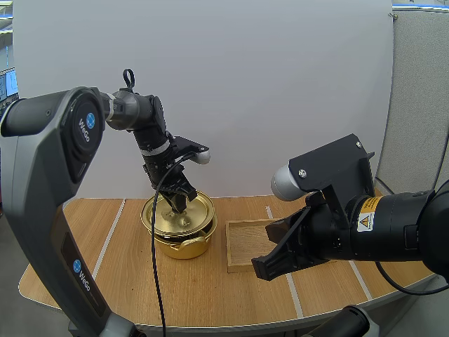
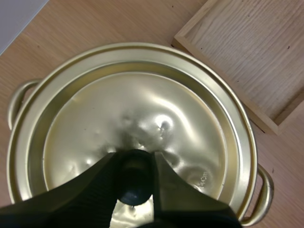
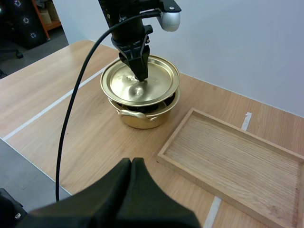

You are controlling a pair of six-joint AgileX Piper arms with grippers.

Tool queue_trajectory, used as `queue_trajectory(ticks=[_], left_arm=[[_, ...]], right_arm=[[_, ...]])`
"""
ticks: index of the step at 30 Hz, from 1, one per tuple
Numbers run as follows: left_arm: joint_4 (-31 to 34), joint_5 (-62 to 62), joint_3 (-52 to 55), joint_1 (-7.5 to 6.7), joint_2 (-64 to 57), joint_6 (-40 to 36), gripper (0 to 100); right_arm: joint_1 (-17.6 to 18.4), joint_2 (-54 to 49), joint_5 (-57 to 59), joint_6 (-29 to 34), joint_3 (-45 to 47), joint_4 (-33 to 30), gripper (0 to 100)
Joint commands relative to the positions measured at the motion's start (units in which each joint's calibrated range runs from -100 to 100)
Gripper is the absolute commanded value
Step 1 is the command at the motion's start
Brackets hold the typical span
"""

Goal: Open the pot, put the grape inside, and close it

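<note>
A wooden table (image 1: pixel 126 274) stands before a plain white wall (image 1: pixel 245 84). In the high view the pot (image 1: pixel 184 246) sits left of centre, and the tray (image 1: pixel 245 242) lies just beside it on the right, bare wood inside. The left arm (image 1: pixel 133 112) bends down from above so that the left gripper (image 1: pixel 179 200) meets the lid (image 1: pixel 200 214) at its middle, the natural place to carry it level. The right gripper (image 1: pixel 262 269) hangs over the tray's near edge, apart from the pot, which I judge keeps it out of the way. In the left wrist view the two fingers (image 2: pixel 95 183) are clamped on the knob (image 2: pixel 134 187), spread only as wide as the knob itself, their tips close to the lid's dented top. The pot's handles (image 2: pixel 19 97) stick out past the lid's rim on either side, so the lid is roughly centred over the pot. In the right wrist view the right gripper's own fingers lie together as one wedge, holding nothing, above the table short of the tray. From here the lid looks raised off the pot's rim on the near side, and a dark patch (image 3: pixel 153 108) shows in that gap. Whether it is the grape inside or plain shadow I cannot tell. I judge the pot neither fully open nor seated shut, with the pinch on the knob bearing the lid.
</note>
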Motion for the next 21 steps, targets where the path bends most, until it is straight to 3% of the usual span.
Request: queue_trajectory(ticks=[1, 21], left_arm=[[-1.15, -3.40, -0.03, -0.21, 0.70, 0.30, 0], [-4.44, -3.76, -1.22, -0.21, 5.21, 2.40, 0]], right_arm=[[-0.19, -0.47, -0.39, -0.08, 0.22, -0.16, 0], [-0.19, -0.47, -0.39, -0.08, 0.22, -0.16, 0]])
